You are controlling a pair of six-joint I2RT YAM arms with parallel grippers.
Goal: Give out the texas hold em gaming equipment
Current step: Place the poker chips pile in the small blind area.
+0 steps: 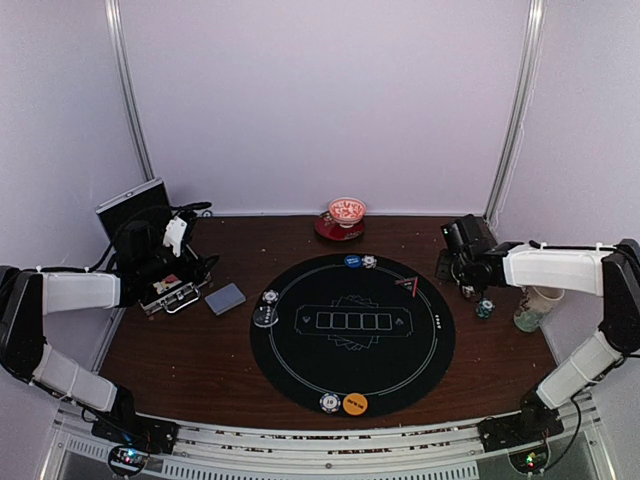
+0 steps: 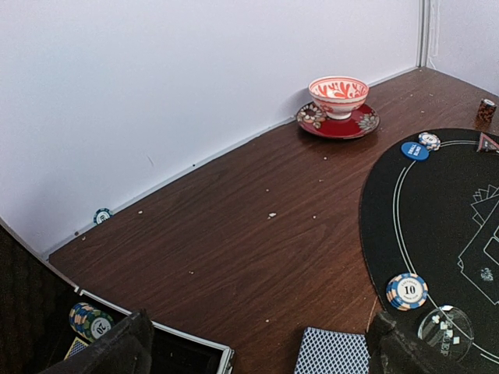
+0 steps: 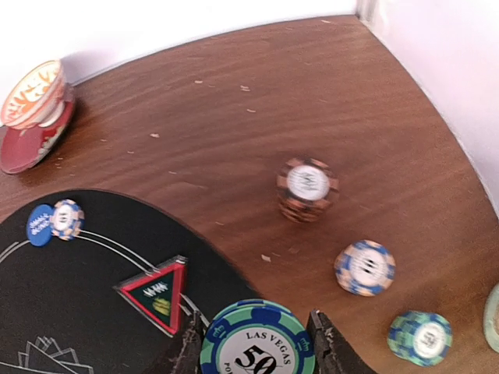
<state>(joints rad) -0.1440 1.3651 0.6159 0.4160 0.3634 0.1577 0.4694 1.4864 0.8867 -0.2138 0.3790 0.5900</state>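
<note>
A: Near rim of the mat (image 1: 300,365)?
B: Orange disc (image 1: 354,404) w/ a striped chip (image 1: 329,402) just beside it on the left, both on the black.
A: L gripper (image 2: 259,327)?
B: Fingers spread wide, nothing btwn them. One finger is over the open case (image 2: 218,352). Card deck (image 2: 331,351) lies just beside it on bare wood. "10" chip (image 2: 406,291) and clear disc (image 2: 444,326) sit at the mat edge close by.
A: R gripper (image 3: 257,335)?
B: Clamped on a green-blue "50" chip (image 3: 257,354), edge to edge. Red-rimmed triangle (image 3: 156,292) is just left, on the mat. Brown chip stack (image 3: 307,189), blue-white chip (image 3: 364,267) and green chip (image 3: 421,337) are on the wood to the right.
A: Far side?
B: Blue disc (image 3: 39,224) touching a small chip (image 3: 67,219). Beyond them, the bowl (image 2: 338,95) on its saucer (image 2: 337,123) by the wall.
A: Surfaces?
B: Table (image 2: 257,226) is dark grained wood w/ pale crumbs. Mat is flat and matte w/ white lines. Chips are round, stripe-edged. Deck back is a fine lattice.
</note>
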